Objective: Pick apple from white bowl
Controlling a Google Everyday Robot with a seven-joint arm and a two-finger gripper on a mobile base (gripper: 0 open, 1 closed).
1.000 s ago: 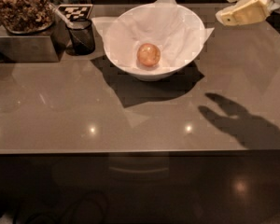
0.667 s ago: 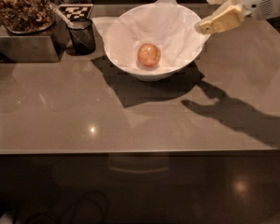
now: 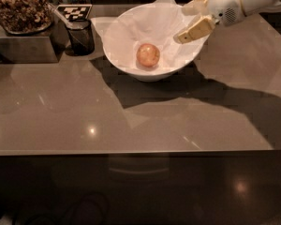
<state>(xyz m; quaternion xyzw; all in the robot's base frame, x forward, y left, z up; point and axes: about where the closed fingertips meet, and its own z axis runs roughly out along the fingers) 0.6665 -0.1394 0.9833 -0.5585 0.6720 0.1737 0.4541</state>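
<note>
The apple [image 3: 148,55], small, yellowish-orange with a reddish blush, lies in the middle of the white bowl [image 3: 152,74]. The bowl is wide and deep, lined with crumpled white paper, and stands at the back centre of the brown counter. My gripper [image 3: 190,19] comes in from the upper right and hovers over the bowl's right rim, to the right of and above the apple. Its two pale fingers [image 3: 195,30] stand apart and hold nothing.
A small dark cylindrical cup [image 3: 80,35] stands just left of the bowl, with a checkered tag [image 3: 74,11] behind it. A container of nuts [image 3: 19,7] sits on a metal box [image 3: 23,48] at the far left. The counter's front edge [image 3: 131,152] runs across the middle.
My gripper has moved left from the counter's right edge to over the bowl's right rim. Its shadow has slid left with it. The apple and bowl have not moved.
</note>
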